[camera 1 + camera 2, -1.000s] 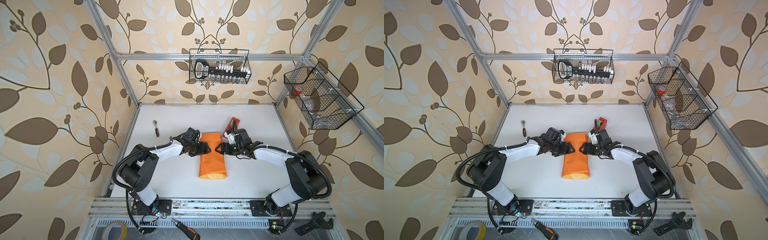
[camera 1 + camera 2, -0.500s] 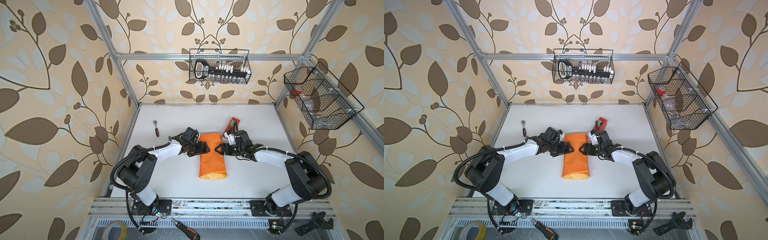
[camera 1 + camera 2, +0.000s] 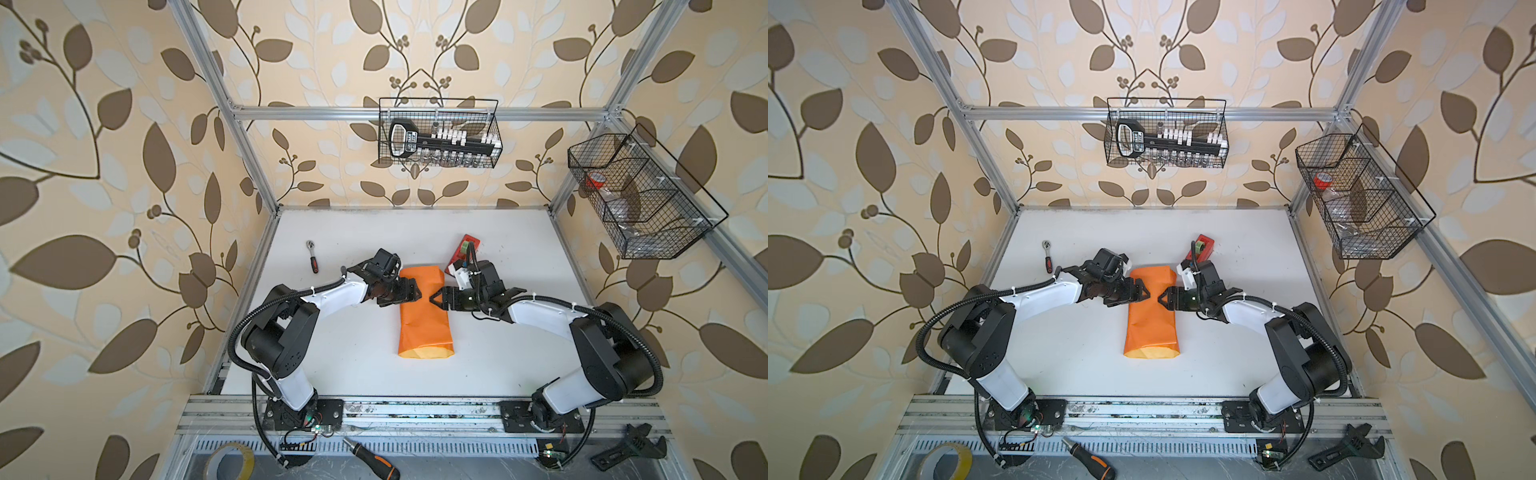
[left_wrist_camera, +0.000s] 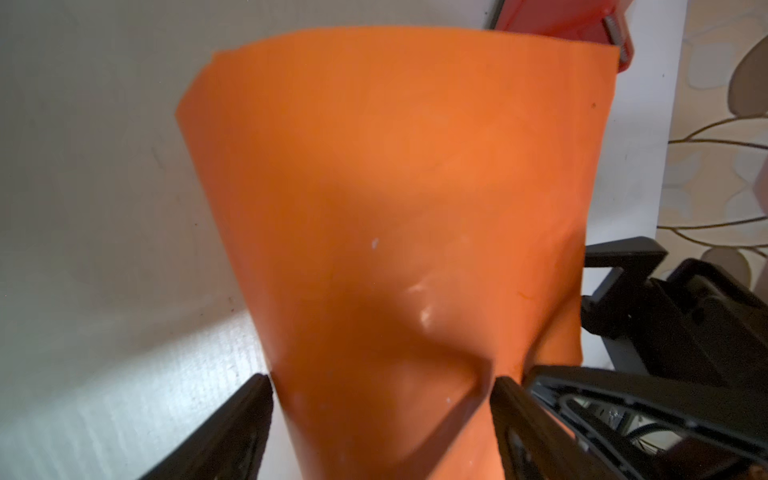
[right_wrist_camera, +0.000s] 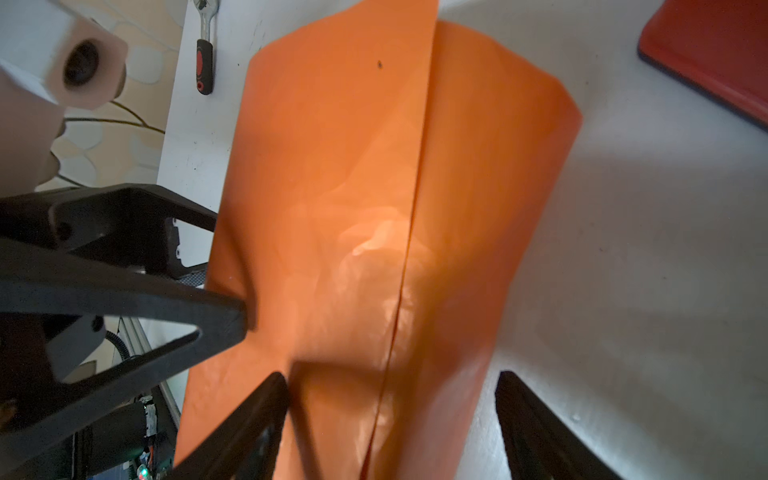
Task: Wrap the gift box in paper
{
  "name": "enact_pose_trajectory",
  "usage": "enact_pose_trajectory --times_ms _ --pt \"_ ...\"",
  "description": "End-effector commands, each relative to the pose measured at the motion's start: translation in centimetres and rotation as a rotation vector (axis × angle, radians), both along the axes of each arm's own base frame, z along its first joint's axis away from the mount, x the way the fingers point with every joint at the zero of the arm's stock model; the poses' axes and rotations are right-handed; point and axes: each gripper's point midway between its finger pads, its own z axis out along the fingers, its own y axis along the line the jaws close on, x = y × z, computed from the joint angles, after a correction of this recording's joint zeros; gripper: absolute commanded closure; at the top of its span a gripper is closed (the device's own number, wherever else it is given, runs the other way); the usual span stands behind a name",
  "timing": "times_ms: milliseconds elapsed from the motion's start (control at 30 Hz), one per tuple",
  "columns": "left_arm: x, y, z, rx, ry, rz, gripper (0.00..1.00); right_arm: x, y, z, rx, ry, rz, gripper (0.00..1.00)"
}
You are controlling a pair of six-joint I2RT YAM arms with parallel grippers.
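You have the long wrap done, by the look of it: the paper (image 3: 424, 328) lies as a bright orange sleeve between your two sets of jaws, and the gift box itself is nowhere visible, so it is presumably inside. The left gripper (image 3: 417, 289) stands released, jaws spread wide with nothing clamped, its tips against one flank of the sleeve; the right gripper (image 3: 436, 297) is likewise released, its tips at the opposite flank, and the sleeve is pinched to a waist between them. In the right wrist view an overlapping edge (image 5: 415, 208) runs the length of the sleeve just ahead of your right jaws, and you can see no tape on it. Both ends look unfolded; the end (image 3: 424, 353) furthest back from both jaws, toward the arm bases, gapes and shows the pale inner face. So what is left, I judge, is securing that seam and folding and closing both ends. The red tape dispenser (image 3: 465, 247) sits just beyond the right jaws, near the sleeve's far corner, and a ratchet wrench (image 3: 312, 257) lies well off behind the left jaws. The table (image 3: 353, 232) is white and scuffed, inside an aluminium frame (image 3: 415, 113) with leaf-patterned wallpaper (image 3: 124, 166) and two wire baskets (image 3: 440, 133) hung above
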Motion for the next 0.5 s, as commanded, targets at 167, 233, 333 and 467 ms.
enact_pose_trajectory --times_ms 167,233,333,467 --pt "-2.4 1.0 -0.7 -0.002 0.057 -0.046 0.13 -2.7 -2.1 -4.5 -0.137 0.125 -0.017 0.21" --pt "-2.7 1.1 -1.3 0.01 0.074 -0.054 0.13 -2.7 -2.1 -4.5 -0.137 0.126 -0.018 0.21" --pt "-3.1 1.2 -2.0 0.019 0.097 -0.062 0.13 -2.7 -2.1 -4.4 -0.137 0.127 -0.017 0.21" --pt "-3.4 2.1 -3.2 0.069 0.112 -0.049 0.13 -2.4 -2.0 -4.1 -0.138 0.12 -0.014 0.21"
